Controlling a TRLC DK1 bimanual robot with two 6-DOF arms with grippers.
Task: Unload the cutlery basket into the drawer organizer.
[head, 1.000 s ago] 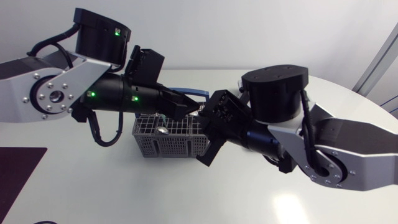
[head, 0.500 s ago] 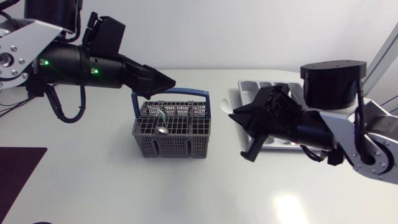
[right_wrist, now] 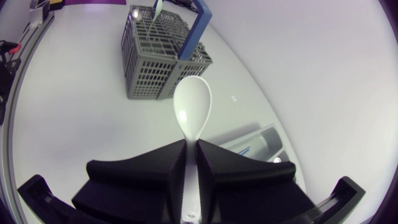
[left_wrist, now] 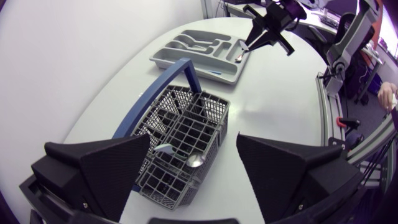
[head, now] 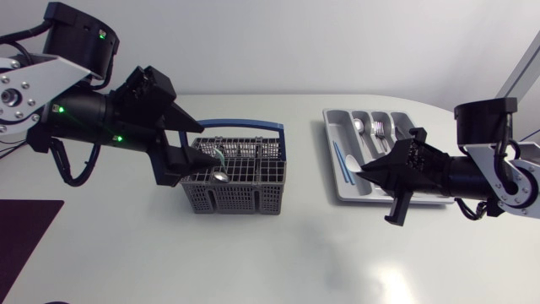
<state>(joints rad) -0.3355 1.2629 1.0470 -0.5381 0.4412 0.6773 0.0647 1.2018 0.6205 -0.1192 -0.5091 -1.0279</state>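
A grey wire cutlery basket (head: 245, 187) with a blue handle (head: 253, 125) stands mid-table, a metal spoon (head: 221, 177) and a pale utensil (head: 216, 157) inside it. My left gripper (head: 196, 145) hovers open over the basket's left end. In the left wrist view the basket (left_wrist: 205, 118) lies between and below its spread fingers (left_wrist: 106, 168). My right gripper (head: 366, 171) is shut on a white spoon (right_wrist: 192, 109), whose bowl (head: 350, 160) sticks out over the grey drawer organizer (head: 331, 118). The basket (right_wrist: 155, 62) lies ahead of that gripper.
The organizer holds metal cutlery (head: 378, 128) in its far compartments and a thin blue piece (head: 337, 159) in the compartment nearest the basket. A dark mat (head: 25, 232) lies at the table's front left corner. Bare white table shows in front of the basket.
The grippers were together above the basket. The right arm swung right to the organizer with the white spoon. The left arm drew back left, opened wide and now hangs over the basket's left end.
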